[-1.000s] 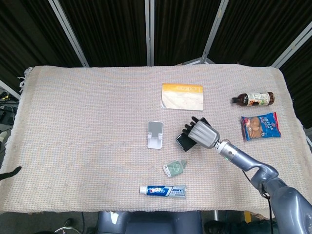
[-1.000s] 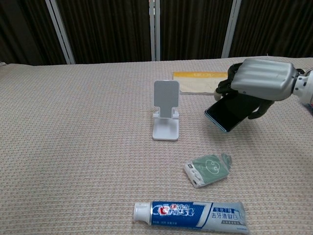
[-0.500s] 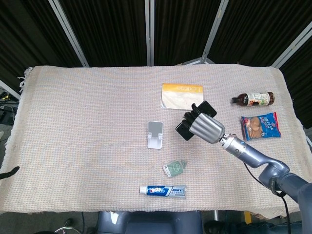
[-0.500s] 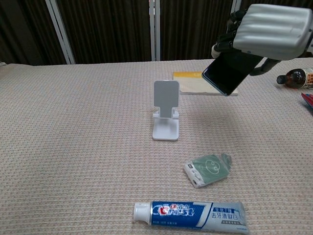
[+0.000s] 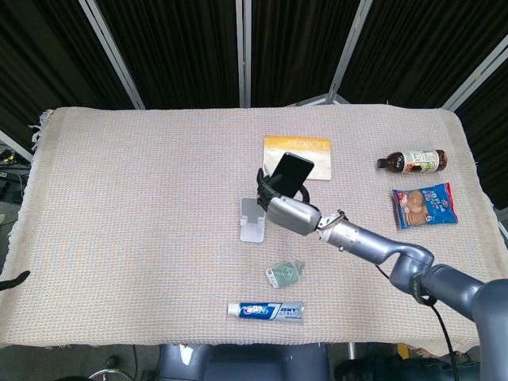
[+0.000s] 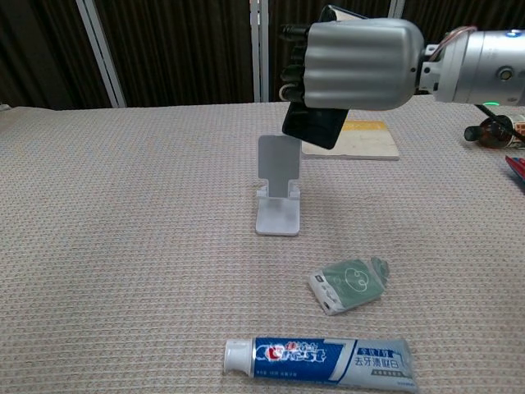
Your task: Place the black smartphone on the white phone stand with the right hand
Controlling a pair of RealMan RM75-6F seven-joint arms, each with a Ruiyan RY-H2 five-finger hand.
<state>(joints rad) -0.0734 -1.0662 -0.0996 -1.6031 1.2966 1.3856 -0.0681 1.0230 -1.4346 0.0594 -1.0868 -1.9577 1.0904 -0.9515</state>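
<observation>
The right robot hand (image 6: pixel 354 64) hangs in the air just above and a little behind the white phone stand (image 6: pixel 277 187), fingers curled tight round the black smartphone (image 5: pixel 290 172), which it carries tilted, its lower corner poking out beneath the fingers (image 6: pixel 297 66) close to the stand's upright back plate but, as far as the chest view shows, not touching it. The likeliest trouble from here is a bad landing: the phone is canted and gripped across its middle, so if it comes down at this slant one corner may catch the back plate and tip or shove the light stand along the woven cloth on the worktop (image 5: pixel 143 198), or the phone's bottom edge may miss the small lip at the stand's foot and slide off forward. Because the fingers wrap most of the body, they could also foul the back plate before the phone seats, and letting go early would drop it from a height. The phone probably needs levelling and lowering first. Further out lie a yellow-edged booklet (image 5: pixel 309 145) behind the hand, a green pouch (image 5: pixel 284 274) and a toothpaste tube (image 5: pixel 266 310) nearer the robot, and a dark bottle (image 5: pixel 412 161) and a biscuit packet (image 5: pixel 424 206) off to the right; the left robot hand is only just seen at the far left edge of the head view
</observation>
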